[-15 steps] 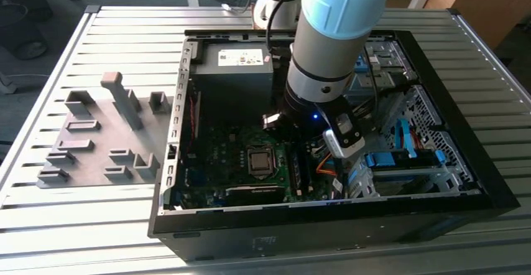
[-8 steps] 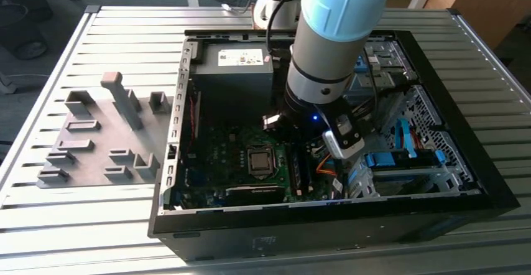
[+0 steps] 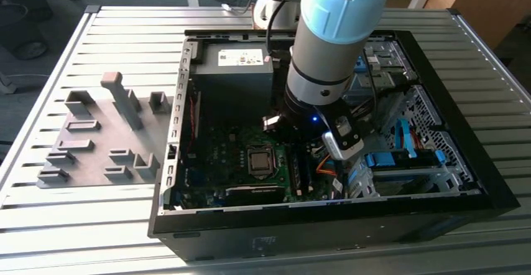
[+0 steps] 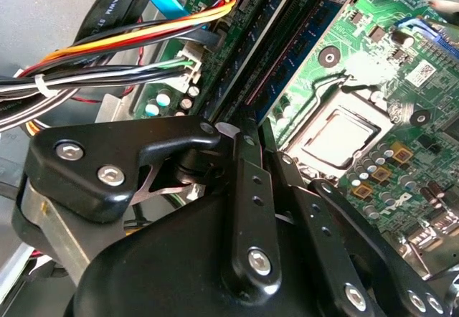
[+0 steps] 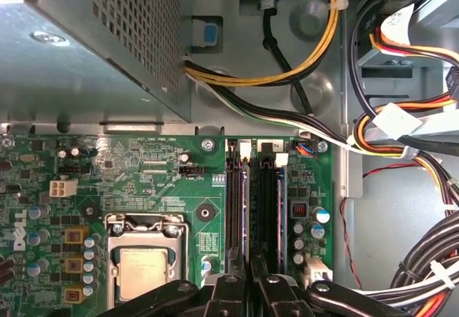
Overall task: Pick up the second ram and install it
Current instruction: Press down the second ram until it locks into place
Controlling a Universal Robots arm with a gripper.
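The robot arm reached down into an open computer case [image 3: 464, 181] on a slatted metal worktop [image 3: 99, 225]. Its gripper [image 5: 247, 282] sat over the memory slots at about 3 o'clock from the processor socket [image 5: 145, 268], fingers [image 4: 244, 181] closed on the second ram [image 5: 246, 209], which stood edge-on in a slot.

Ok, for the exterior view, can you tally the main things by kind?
Grey plastic tray with upright blocks: 1
Open black computer case: 1
Green motherboard: 1
Square silver processor: 1
Grey metal power supply box: 1
Grey and light-blue robot arm: 1
Total: 6
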